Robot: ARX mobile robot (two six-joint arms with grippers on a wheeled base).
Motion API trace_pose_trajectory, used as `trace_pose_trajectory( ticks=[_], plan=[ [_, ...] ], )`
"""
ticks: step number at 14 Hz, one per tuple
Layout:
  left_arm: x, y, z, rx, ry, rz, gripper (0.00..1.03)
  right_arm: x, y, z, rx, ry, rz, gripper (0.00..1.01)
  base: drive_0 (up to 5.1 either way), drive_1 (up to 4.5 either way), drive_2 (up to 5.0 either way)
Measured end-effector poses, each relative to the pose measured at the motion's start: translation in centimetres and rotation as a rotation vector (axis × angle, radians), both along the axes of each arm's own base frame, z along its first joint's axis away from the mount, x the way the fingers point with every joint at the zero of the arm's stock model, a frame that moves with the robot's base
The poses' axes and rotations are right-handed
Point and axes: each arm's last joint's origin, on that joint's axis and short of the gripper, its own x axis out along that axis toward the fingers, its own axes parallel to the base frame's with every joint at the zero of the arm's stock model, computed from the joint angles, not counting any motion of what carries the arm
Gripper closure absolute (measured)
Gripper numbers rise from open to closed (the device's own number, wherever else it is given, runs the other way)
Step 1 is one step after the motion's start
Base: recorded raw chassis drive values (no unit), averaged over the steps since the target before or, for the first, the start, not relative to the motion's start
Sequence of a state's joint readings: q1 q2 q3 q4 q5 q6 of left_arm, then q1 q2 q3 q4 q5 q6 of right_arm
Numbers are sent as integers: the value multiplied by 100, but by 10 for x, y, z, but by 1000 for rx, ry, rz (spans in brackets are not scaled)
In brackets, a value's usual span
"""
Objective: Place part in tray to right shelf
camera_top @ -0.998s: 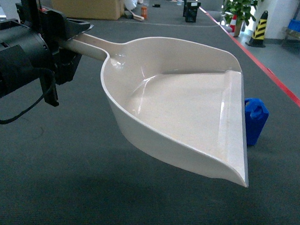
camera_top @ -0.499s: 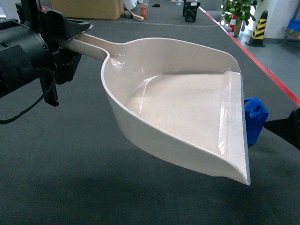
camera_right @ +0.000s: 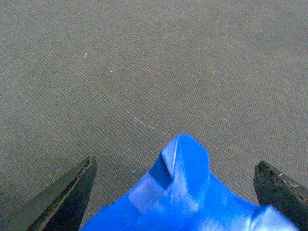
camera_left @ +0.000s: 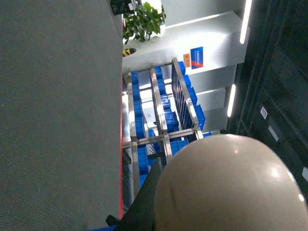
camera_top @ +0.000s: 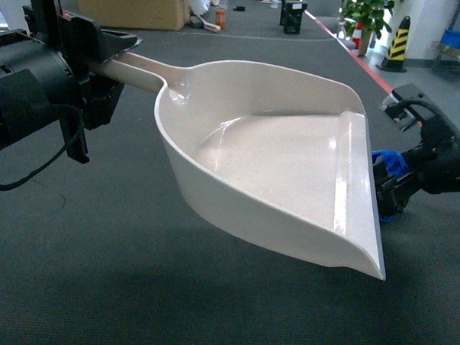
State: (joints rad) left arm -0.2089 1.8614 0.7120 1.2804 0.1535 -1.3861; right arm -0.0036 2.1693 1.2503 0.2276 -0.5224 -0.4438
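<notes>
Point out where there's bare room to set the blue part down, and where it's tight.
The tray floor is bare from its curved back wall to the flat front lip. Open carpet lies below and in front of the tray. It is crowded past the lip, where the right gripper straddles the part.

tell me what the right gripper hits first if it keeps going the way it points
Most likely the part. In the wrist view it sits between the open right gripper's fingertips, straight ahead. Beyond it lies only grey carpet. Depth is unclear, so whether the fingers already flank it cannot be told.
</notes>
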Motion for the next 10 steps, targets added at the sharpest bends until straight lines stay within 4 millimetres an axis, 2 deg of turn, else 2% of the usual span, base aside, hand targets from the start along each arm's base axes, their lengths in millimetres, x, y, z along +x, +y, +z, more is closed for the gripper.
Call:
trace_pose_trajectory(
  ticks=[1, 3, 4, 6, 7, 8, 10],
  plan=[
    [0, 0, 0, 0, 1, 0, 89, 4, 8, -5, -19, -15, -4, 12, 0, 0, 0],
    [0, 0, 0, -1, -1, 0, 89, 2, 9, -6, -14, -37, -23, 32, 0, 0, 0],
    [0, 0, 0, -1, 1, 0, 89, -6, 5, -7, 17, -25, -50, 39, 0, 0, 0],
    [0, 0, 0, -1, 1, 0, 89, -31, -5, 1, 57, -5, -98, 40, 0, 0, 0],
    [0, 0, 0, 0, 1, 0, 89, -45, -8, 12, 69, -19, -109, 40, 0, 0, 0],
    [0, 0, 0, 0, 1, 0, 89, -63, -10, 32, 77, -61, -112, 40, 0, 0, 0],
    [0, 0, 0, 0, 1, 0, 89, -99, -4, 90, 122, -207, -83, 40, 0, 0, 0]
  ],
)
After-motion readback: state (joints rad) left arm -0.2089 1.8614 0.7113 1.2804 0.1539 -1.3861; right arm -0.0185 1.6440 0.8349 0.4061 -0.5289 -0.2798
